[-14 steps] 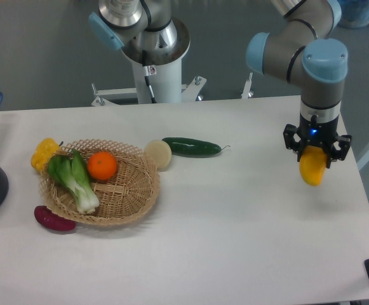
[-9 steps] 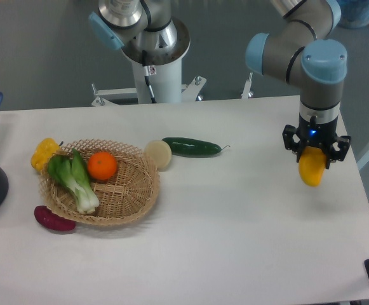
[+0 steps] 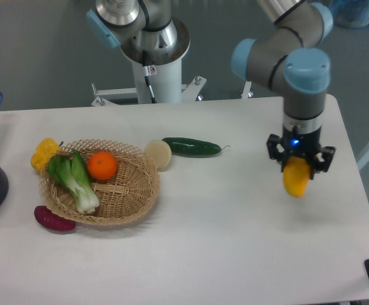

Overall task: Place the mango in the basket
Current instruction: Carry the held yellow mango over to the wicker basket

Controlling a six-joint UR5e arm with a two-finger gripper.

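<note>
Shifted left since the earlier frames: the gripper (image 3: 296, 166) and the mango (image 3: 295, 178) it carries are now nearer the table's middle, off the right edge. Jaws are clamped on the mango's upper end, most of the fruit hanging below, clear of the table (image 3: 235, 241). The basket (image 3: 124, 197) is well apart, far left (already filled with an orange (image 3: 101, 165) and bok choy (image 3: 75, 181)). Risks are judged as follows: the smooth fruit could be lost from so high a grip during travel; the cucumber (image 3: 192, 147) or the pale round item (image 3: 158, 154) could be clipped if the mango is carried low; a drop onto the orange could send it rolling out.
</note>
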